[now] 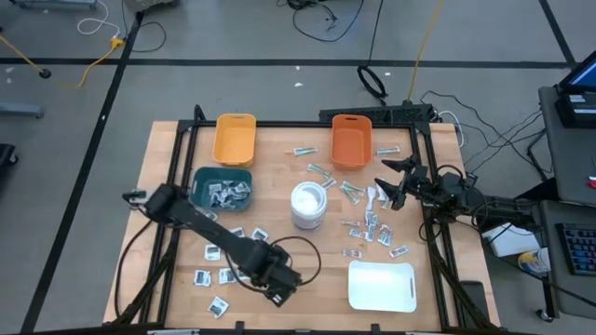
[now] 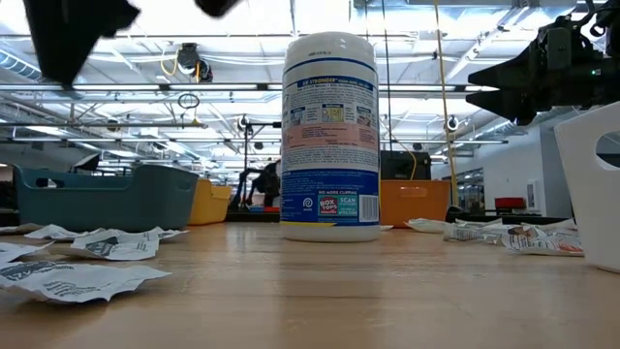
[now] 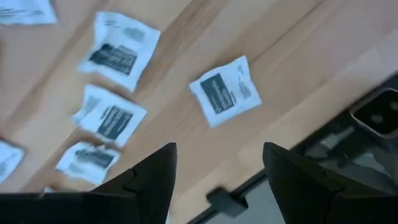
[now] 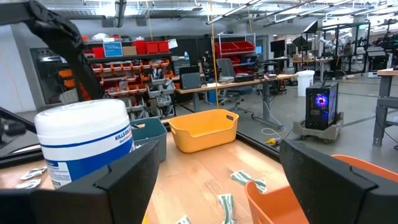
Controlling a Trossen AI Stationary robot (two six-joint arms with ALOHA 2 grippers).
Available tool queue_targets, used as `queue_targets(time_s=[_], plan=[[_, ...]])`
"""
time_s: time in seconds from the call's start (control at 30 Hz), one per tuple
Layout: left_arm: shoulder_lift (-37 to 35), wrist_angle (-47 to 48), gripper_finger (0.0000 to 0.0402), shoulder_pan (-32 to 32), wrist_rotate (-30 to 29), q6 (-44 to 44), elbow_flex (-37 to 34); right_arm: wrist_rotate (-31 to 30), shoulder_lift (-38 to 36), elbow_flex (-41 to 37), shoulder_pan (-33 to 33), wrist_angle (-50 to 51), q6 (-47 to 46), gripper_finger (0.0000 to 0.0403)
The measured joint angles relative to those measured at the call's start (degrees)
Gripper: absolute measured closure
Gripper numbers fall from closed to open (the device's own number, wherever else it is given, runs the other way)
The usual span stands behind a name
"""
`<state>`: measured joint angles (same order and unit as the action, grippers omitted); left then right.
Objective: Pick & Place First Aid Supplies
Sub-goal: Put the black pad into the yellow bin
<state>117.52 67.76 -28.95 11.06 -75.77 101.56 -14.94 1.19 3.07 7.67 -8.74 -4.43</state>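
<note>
White packets with dark centres (image 1: 223, 274) lie flat on the near left of the table, and my left gripper (image 1: 279, 284) hovers open just right of them. In the left wrist view its fingers (image 3: 217, 180) hang over bare wood, with packets (image 3: 227, 90) beyond them. More packets fill the teal bin (image 1: 222, 186). Silvery and white-and-red sachets (image 1: 372, 228) and pale-green strips (image 1: 321, 172) are scattered right of the white canister (image 1: 308, 205). My right gripper (image 1: 391, 181) is open above the table's right side, level and facing the bins (image 4: 217, 186).
A yellow bin (image 1: 235, 138) and an orange bin (image 1: 351, 140) stand at the far edge. A white tray (image 1: 382, 286) lies near right. The upright canister (image 2: 329, 136) stands mid-table between the arms. The black table frame (image 3: 373, 115) runs close by my left gripper.
</note>
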Motion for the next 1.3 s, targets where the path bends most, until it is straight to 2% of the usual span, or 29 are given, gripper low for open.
queue_targets(time_s=[0.63,0.77,1.07,1.13,1.3], plan=[[12.0,-8.4,0.0164,-0.9,0.5,0.2,0.0,0.0,0.0,0.0,0.0,0.1,0.0,0.0078],[12.3,-8.3,0.021,-0.9,0.2,0.1,0.0,0.0,0.0,0.0,0.0,0.1,0.0,0.0076],[12.3,-7.9,0.0372,-0.6,-0.4,2.2,0.0,0.0,0.0,0.0,0.0,0.2,0.0,0.0079],[12.2,-7.8,0.0384,-0.4,-0.3,3.1,0.0,0.0,0.0,0.0,0.0,0.2,0.0,0.0078],[9.7,-5.1,0.038,0.9,0.1,7.1,-0.1,0.0,0.0,0.0,0.0,0.2,0.0,0.0077]])
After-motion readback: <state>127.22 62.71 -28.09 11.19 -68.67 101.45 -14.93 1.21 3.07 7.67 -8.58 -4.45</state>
